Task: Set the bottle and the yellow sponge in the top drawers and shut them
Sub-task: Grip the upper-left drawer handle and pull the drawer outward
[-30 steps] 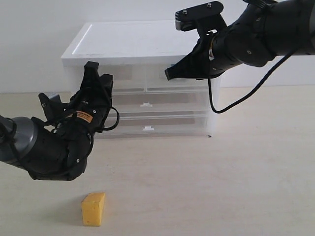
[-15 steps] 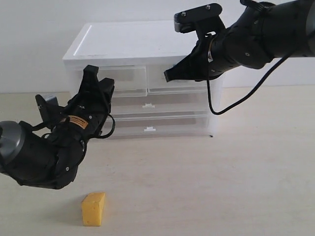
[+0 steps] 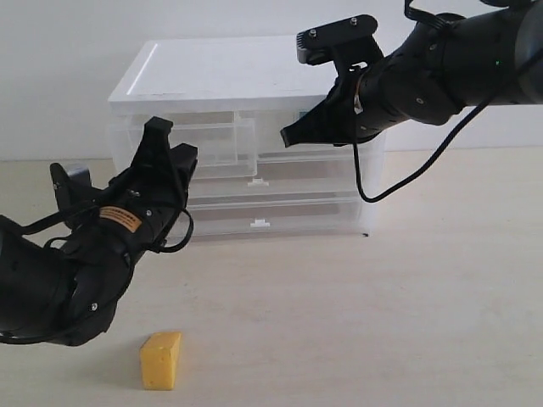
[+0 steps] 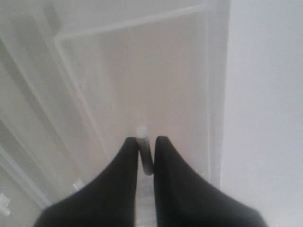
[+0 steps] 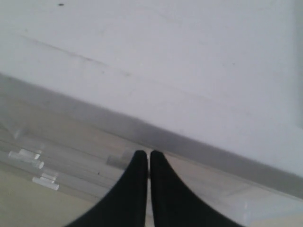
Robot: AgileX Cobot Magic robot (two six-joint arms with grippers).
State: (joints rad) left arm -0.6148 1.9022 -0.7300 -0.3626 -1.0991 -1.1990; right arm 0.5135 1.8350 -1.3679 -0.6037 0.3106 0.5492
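Note:
The yellow sponge (image 3: 161, 360) lies on the table near the front, below my left arm. My left gripper (image 3: 172, 140) (image 4: 146, 141) is shut on the small tab handle (image 4: 142, 132) of the left top drawer (image 3: 216, 136) (image 4: 142, 71), which stands partly pulled out. My right gripper (image 3: 290, 136) (image 5: 148, 153) is at the front of the right top drawer (image 3: 270, 140) (image 5: 203, 179), its fingers shut on nothing. A bit of the teal bottle shows in the right top drawer, behind my right gripper.
The white drawer cabinet (image 3: 221, 72) stands at the back against the wall. Under the top drawers are two full-width drawers (image 3: 280, 182), both shut. Bare tabletop (image 3: 382, 322) stretches in front and to the right.
My left gripper has drawn back toward the front, and the left top drawer has slid out with it. The right gripper has shifted slightly down and left at the right drawer's front.

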